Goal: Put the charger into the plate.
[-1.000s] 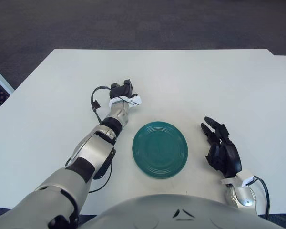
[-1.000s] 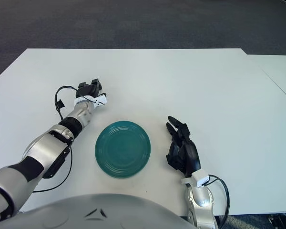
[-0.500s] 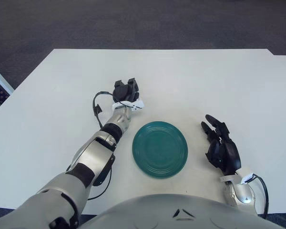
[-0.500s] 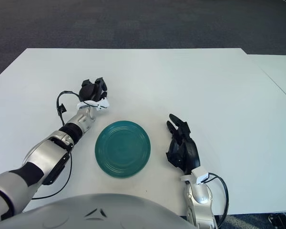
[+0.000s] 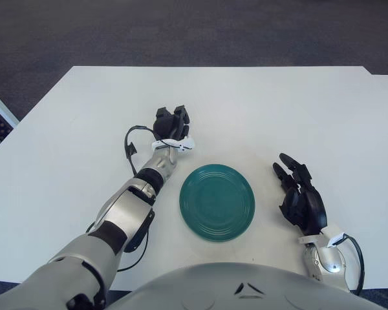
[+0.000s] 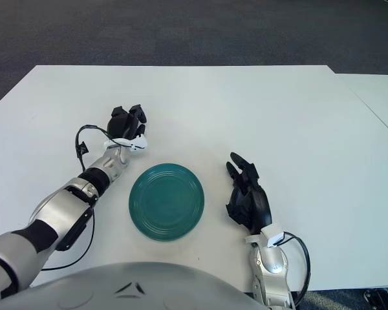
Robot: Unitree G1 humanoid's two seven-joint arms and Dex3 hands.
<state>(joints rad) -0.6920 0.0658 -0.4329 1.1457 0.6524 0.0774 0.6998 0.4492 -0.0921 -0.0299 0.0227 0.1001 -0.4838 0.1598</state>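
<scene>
A: Where is the left hand (image 5: pixel 171 122)?

B: It is up at about eleven o'clock from the green plate (image 5: pixel 217 202), near the rim but not over it. Its dark fingers are curled in together.

A: Is the charger in it?

B: I cannot tell. The fingers are bunched as if around something, but I see no charger in there. The white bit under the hand looks like part of the wrist. I see no charger on the white table (image 5: pixel 84 116) and none in the plate.

A: And the right hand (image 5: pixel 301 196)?

B: It shows at three o'clock from the plate, a little apart from it. Its fingers are loose and hold nothing.

A: What could go wrong?

B: If the left hand does hold the charger and lets go now, the charger lands on the table, because the hand is not above the plate. If it comes in too low, it could bump the rim and push the plate away. A drop from too high could make the charger bounce out.

A: How many things are there?

B: One plate, one table, two hands. Chargers I can see: none.
</scene>
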